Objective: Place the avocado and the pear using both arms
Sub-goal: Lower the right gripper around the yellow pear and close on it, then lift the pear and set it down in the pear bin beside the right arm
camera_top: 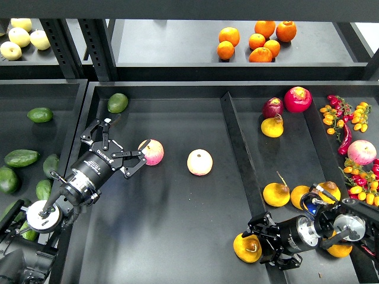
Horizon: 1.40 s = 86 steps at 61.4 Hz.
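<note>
the left gripper (121,148) hangs with fingers spread and released just left of a pink-and-yellow round apple (153,152), the smooth green oval avocado (118,102) lying farther back. the right gripper (260,245) has its fingers clenched on the squat golden pear (246,248) at near right.

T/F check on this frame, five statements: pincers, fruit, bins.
1. The left pincer stands open beside a pink-and-yellow apple. True.
2. The right pincer is at a pear. True; whether it grips cannot be told.
3. The avocado lies in the middle bin's far left corner. True.
4. The oranges lie in the middle bin. False: they sit on the upper shelf.
5. The middle bin holds three apples. False: two, the second apple lying apart to the right.
</note>
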### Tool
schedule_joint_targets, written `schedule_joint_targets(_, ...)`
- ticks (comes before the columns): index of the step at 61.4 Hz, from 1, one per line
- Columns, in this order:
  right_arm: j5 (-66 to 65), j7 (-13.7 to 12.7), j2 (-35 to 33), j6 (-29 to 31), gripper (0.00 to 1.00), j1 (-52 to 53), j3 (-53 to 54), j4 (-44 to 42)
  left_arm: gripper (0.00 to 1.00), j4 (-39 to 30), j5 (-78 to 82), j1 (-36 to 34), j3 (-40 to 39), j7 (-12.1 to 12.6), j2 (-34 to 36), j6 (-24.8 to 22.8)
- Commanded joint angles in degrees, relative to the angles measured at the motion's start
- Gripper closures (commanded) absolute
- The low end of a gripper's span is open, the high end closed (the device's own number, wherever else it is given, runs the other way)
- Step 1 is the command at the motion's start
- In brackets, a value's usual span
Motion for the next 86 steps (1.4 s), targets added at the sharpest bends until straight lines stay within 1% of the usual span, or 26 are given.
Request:
schedule_joint_targets(1,0.8,0.0,0.1,0.0,0.48,-0.1,0.3,-0.9,0.01,-0.1,0.0,0.0,0.0,0.0,0.0,-0.1)
schedule_joint_targets(6,1.8,0.0,0.1,0.0,0.59,-0.3,0.4,-1.2,0.01,-0.1,0.0,0.1,0.0,0.0,0.0,-0.1)
schedule_joint_targets(12,6.1,0.0,0.1,0.0,0.78,-1.0,1.0,-1.3,0.01,-0.1,0.0,0.1,0.0,0.0,0.0,-0.1)
schedule_joint_targets(19,9.2,0.0,0.6,0.0,0.89,-1.1,1.2,-1.3,0.01,-0.1,0.0,0.2,0.0,0.0,0.0,-0.1)
schedule_joint_targets(24,9.8,0.0,0.8,0.0,0.96,-1.1,1.6,-1.3,0.01,-0.1,0.1,0.2,0.0,0.0,0.0,-0.1)
schedule_joint_targets(37,13.7,0.0,0.7,0.0,0.99,-0.2,2.3,-0.5,0.02,-0.1,0.1,0.2,0.0,0.0,0.0,-0.1)
schedule_joint_targets(45,16.2,0.0,0.2,0.0,0.99,1.7,2.3,1.0,0.01,-0.1,0.1,0.2,0.0,0.0,0.0,-0.1)
schedule_joint_targets(50,18.3,0.0,-1.2,0.0,0.99,2.7,2.3,2.3,0.02,-0.1,0.1,0.2,0.0,0.0,0.0,-0.1)
schedule_joint_targets(59,21.8,0.0,-7.2,0.0,0.99,4.5,2.0,4.8,0.01,-0.2,0.1,0.3,0.0,0.0,0.0,-0.1)
schedule_joint_targets(70,24.7,0.0,-15.7,0.0,0.99,4.4,1.4,7.6,0.02,-0.2,0.1,0.3,0.0,0.0,0.0,-0.1)
schedule_joint_targets(77,26.4,0.0,-19.4,0.0,0.99,3.6,1.1,8.7,0.01,-0.1,0.1,0.3,0.0,0.0,0.0,-0.1)
schedule_joint_targets(78,26.7,0.0,-20.9,0.0,0.99,3.0,0.9,8.8,0.01,-0.1,0.1,0.3,0.0,0.0,0.0,-0.1)
schedule_joint_targets(86,26.6,0.0,-23.9,0.0,0.98,2.1,0.1,8.8,0.01,-0.1,0.1,0.3,0.0,0.0,0.0,-0.1)
